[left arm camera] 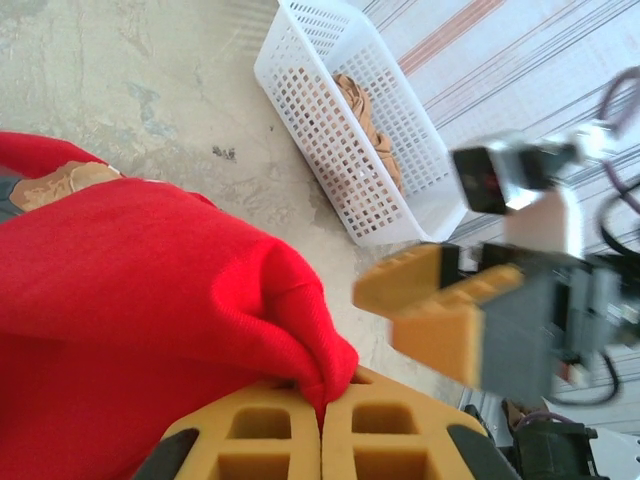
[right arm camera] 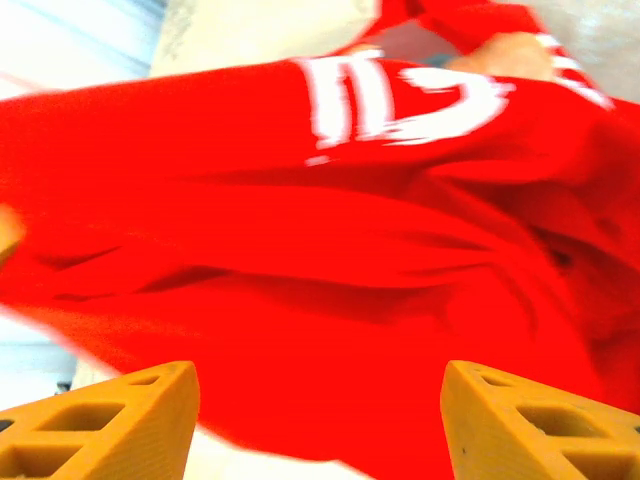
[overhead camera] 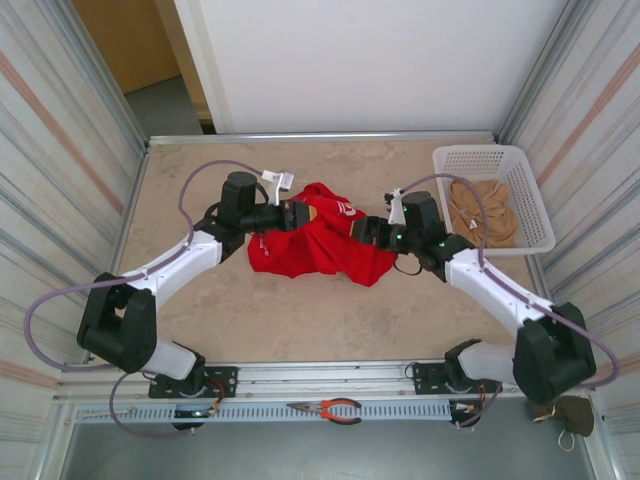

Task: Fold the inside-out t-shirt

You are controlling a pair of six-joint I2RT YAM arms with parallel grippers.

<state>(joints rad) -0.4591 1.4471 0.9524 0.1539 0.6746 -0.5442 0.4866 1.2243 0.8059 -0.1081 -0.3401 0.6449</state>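
The inside-out t-shirt [overhead camera: 320,248] is bright red and lies bunched at the middle of the table between the two arms. White lettering [right arm camera: 400,95] shows on the t-shirt [right arm camera: 350,250] in the right wrist view. My left gripper [left arm camera: 322,400] is shut on a pinched fold of the t-shirt [left arm camera: 150,290], at its left upper edge [overhead camera: 295,215]. My right gripper [right arm camera: 320,420] stands open just in front of the cloth, with nothing between its fingers [right arm camera: 110,420]. From above, the right gripper [overhead camera: 362,230] sits at the shirt's right side.
A white basket [overhead camera: 495,195] at the back right holds a tan garment [overhead camera: 485,210]; the basket [left arm camera: 340,120] also appears in the left wrist view. Orange-handled pliers [overhead camera: 330,408] lie on the near rail. Striped walls close in on both sides.
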